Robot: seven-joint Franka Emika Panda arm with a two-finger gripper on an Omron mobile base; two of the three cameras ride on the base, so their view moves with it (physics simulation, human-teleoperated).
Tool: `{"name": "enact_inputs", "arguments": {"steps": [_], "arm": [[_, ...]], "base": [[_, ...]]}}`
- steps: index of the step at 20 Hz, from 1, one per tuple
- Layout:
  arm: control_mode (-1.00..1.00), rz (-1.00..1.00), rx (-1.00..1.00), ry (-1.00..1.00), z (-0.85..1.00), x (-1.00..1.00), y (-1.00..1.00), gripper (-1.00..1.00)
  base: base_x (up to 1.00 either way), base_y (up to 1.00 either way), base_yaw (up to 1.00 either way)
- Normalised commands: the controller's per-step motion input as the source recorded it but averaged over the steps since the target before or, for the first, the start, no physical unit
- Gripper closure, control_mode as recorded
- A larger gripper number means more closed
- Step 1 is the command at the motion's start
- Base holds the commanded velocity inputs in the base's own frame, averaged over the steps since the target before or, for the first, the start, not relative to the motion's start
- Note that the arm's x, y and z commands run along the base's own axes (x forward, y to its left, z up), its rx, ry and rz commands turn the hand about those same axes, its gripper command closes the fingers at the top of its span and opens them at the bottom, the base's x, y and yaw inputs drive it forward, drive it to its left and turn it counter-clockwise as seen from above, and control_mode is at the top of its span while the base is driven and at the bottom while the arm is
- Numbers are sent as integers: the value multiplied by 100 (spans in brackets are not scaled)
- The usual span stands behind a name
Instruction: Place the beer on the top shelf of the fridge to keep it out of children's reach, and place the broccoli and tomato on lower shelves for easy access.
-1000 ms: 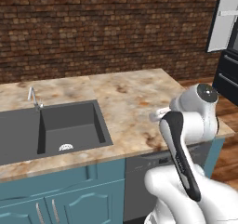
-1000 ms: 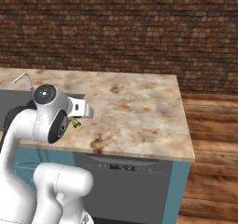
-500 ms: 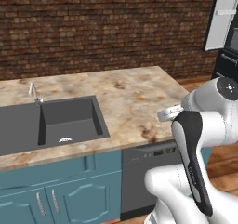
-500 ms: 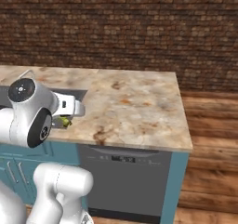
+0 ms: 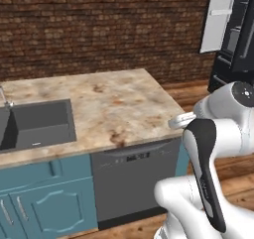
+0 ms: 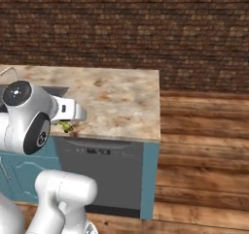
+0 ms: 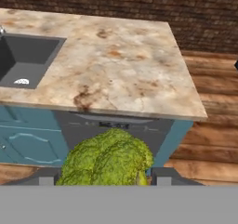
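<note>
My gripper [image 7: 104,179] is shut on the broccoli [image 7: 108,159], a yellow-green floret that bulges up between the two dark fingertips [image 7: 162,177] in the hand view. In the right base view the broccoli [image 6: 65,126] hangs under the white hand, over the counter's front edge. The fridge [image 5: 234,44] stands dark at the far right of the left base view, its pale door [image 5: 218,16] swung open. The beer and the tomato are out of view.
A marble counter [image 5: 114,106] with a dark sink [image 5: 37,124] runs along the brick wall, over teal cabinets [image 5: 44,198] and a grey dishwasher [image 5: 134,178]. Wooden floor [image 6: 204,145] lies to the right of the counter's end.
The whole picture has slid left in both base views, so the base has moved right and the fridge shows larger. The broccoli stays in the gripper.
</note>
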Motion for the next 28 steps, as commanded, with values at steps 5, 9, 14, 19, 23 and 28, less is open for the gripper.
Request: {"name": "enact_inputs", "arguments": {"steps": [5,9,14,19,23,28], "arm": [[100,0,0,0,0,0,0,100],[100,0,0,0,0,0,0,100],[100,0,0,0,0,0,0,100],[100,0,0,0,0,0,0,100],[100,0,0,0,0,0,0,100],[100,0,0,0,0,0,0,100]], "base": [[0,-100,-8],[3,-100,-8],[14,-100,-8],[33,-100,-7],[59,-84,-7],[79,-45,-10]]}}
